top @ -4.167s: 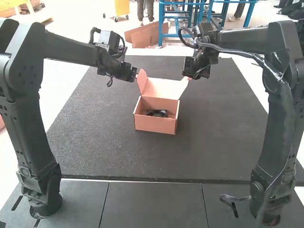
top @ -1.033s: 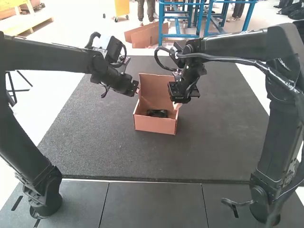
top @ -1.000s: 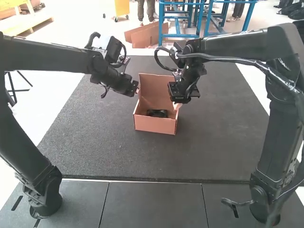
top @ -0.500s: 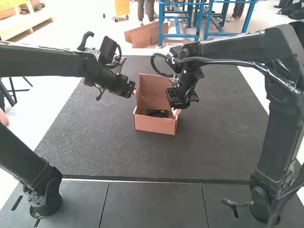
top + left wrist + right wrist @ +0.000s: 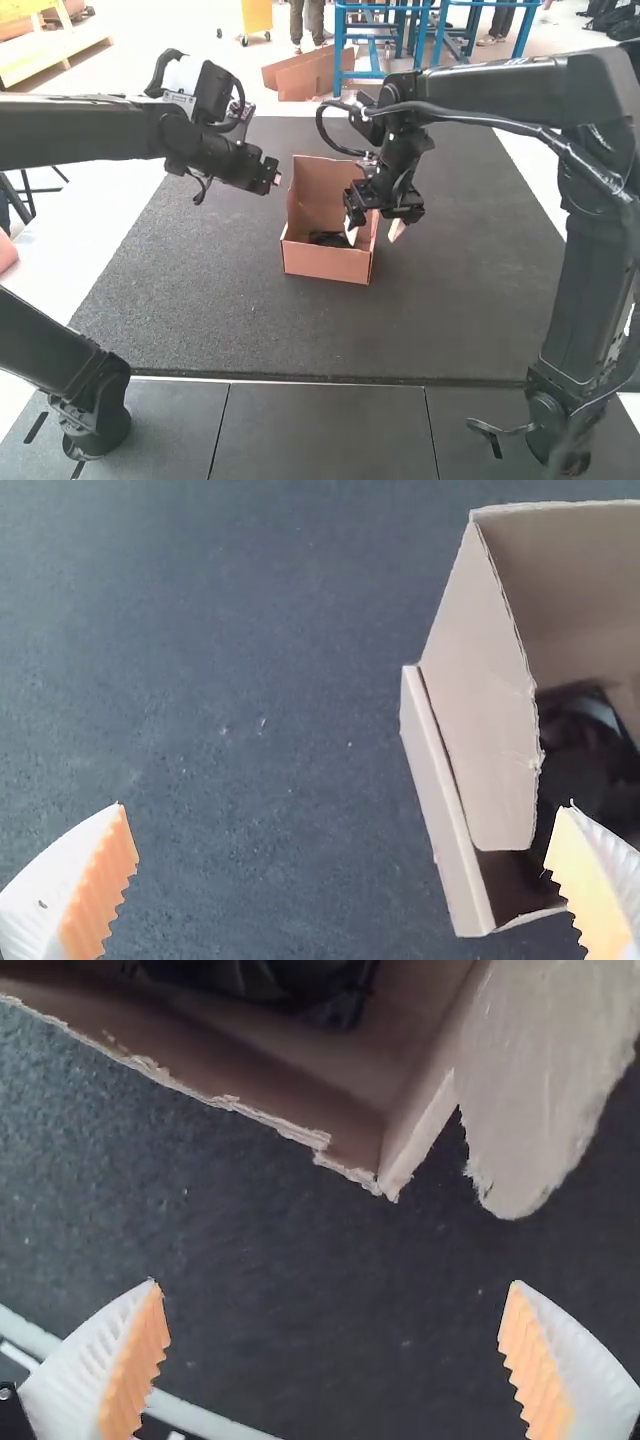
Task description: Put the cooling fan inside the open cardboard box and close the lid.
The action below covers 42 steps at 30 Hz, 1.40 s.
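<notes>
- The left jaws are spread wide and empty. Their ribbed fingers (image 5: 88, 885) hover over the dark mat (image 5: 200, 280) just beside the left wall of the cardboard box (image 5: 328, 258).
- The right jaws are spread as well and grip nothing. They hang at the box's right wall, near its front corner.
- The cooling fan (image 5: 330, 238) lies inside the box, on its floor.
- The lid (image 5: 318, 185) stands upright from the back wall, so the box is open.
- The box sits near the middle of the mat-covered surface.
</notes>
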Available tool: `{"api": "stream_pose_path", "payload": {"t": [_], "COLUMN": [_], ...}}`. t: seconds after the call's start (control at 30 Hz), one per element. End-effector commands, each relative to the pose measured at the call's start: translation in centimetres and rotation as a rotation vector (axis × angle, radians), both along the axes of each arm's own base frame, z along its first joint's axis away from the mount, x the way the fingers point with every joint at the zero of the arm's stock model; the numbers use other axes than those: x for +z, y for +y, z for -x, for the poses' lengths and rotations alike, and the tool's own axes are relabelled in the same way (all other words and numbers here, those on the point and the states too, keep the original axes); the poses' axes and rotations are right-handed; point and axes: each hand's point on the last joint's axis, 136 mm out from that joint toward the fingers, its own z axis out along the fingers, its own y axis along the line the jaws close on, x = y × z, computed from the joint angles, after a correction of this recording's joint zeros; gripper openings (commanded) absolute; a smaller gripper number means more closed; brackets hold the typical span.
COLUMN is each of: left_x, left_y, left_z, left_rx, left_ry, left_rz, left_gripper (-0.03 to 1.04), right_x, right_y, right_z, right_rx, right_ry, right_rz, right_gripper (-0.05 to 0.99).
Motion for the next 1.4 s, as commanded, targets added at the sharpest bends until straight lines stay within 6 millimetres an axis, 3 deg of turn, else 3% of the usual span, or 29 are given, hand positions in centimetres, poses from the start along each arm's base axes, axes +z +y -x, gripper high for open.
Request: {"api": "stream_pose_path", "payload": {"t": [0.0, 0.17, 0.4, 0.53, 0.77, 1.0, 1.13, 1.37], "left_x": [1.7, 4.3, 6.1, 6.5, 7.0, 6.2, 5.1, 2.4], "left_y": [1.0, 1.6, 1.0, 0.0, -4.6, -8.1, -9.1, -8.9], "left_z": [-0.6, -2.5, -5.3, -7.1, -9.0, -9.7, -9.6, -8.5], "left_rx": [0.059, 0.123, 0.159, 0.161, 0.092, 0.035, 0.016, -0.002], "left_ry": [-0.060, -0.174, -0.253, -0.271, -0.286, -0.267, -0.244, -0.147], "left_rz": [-0.020, -0.021, -0.004, 0.001, 0.020, 0.017, 0.003, -0.059], "left_gripper": [0.97, 0.97, 0.97, 0.97, 0.97, 0.97, 0.97, 0.97], "right_x": [3.0, 4.9, 7.3, 9.1, 12.3, 14.7, 16.5, 19.0], "right_y": [1.1, 1.2, 1.6, 0.4, -3.8, -7.1, -8.4, -7.9], "right_z": [-0.1, -0.7, -2.6, -5.0, -8.2, -8.8, -9.4, -9.5], "right_rx": [0.029, 0.030, 0.077, 0.026, -0.114, -0.198, -0.239, -0.231], "right_ry": [-0.037, -0.094, -0.269, -0.434, -0.684, -0.802, -0.847, -0.855], "right_rz": [-0.077, -0.107, -0.158, -0.154, -0.145, -0.186, -0.206, -0.276], "right_gripper": [0.80, 0.82, 0.85, 0.85, 0.85, 0.85, 0.85, 0.85]}}
